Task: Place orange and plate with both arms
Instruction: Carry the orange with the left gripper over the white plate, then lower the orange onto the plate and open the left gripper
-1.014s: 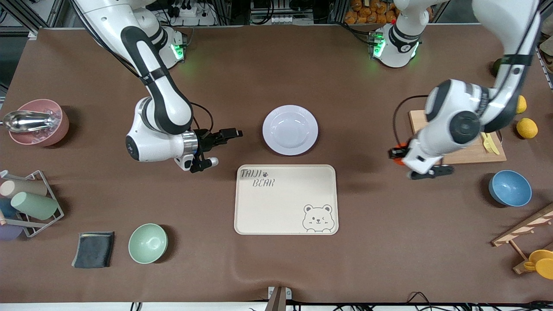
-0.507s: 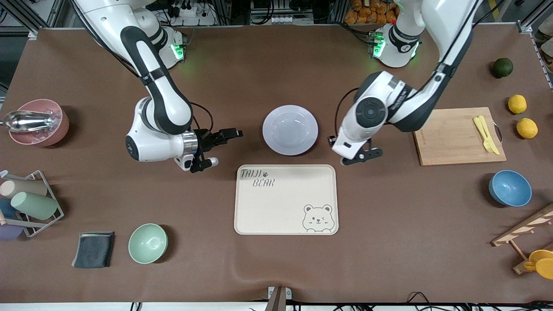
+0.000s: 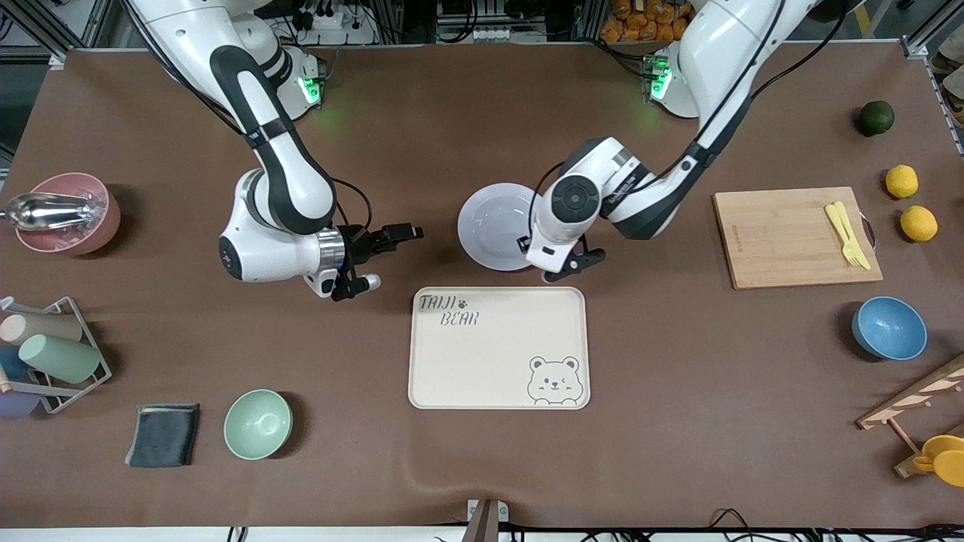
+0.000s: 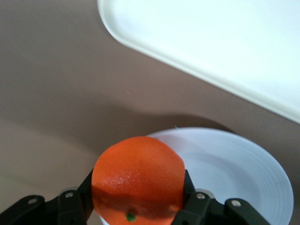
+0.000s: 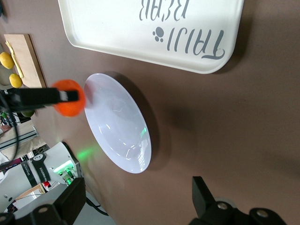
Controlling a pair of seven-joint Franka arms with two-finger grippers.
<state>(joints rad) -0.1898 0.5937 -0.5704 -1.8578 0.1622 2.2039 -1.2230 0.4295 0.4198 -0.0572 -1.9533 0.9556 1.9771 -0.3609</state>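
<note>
The orange (image 4: 138, 171) is clamped between the fingers of my left gripper (image 4: 137, 193). It hangs over the edge of the pale lavender plate (image 4: 234, 173) at the side toward the left arm's end. In the front view my left gripper (image 3: 556, 265) covers that edge of the plate (image 3: 489, 226) and hides the orange. The right wrist view shows the orange (image 5: 68, 97) beside the plate (image 5: 119, 124). My right gripper (image 3: 388, 256) is open and empty. It waits low over the table, beside the plate toward the right arm's end, and it also shows in the right wrist view (image 5: 138, 206).
The cream bear tray (image 3: 497, 346) lies just nearer the camera than the plate. A cutting board (image 3: 783, 237), lemons (image 3: 919, 223), a dark green fruit (image 3: 876, 117) and a blue bowl (image 3: 889, 327) are toward the left arm's end. A green bowl (image 3: 257, 424), cloth (image 3: 163, 434), cup rack (image 3: 45, 354) and pink bowl (image 3: 68, 213) are toward the right arm's end.
My left arm has swung from beside the cutting board across to the plate, carrying the orange. The right arm has not moved.
</note>
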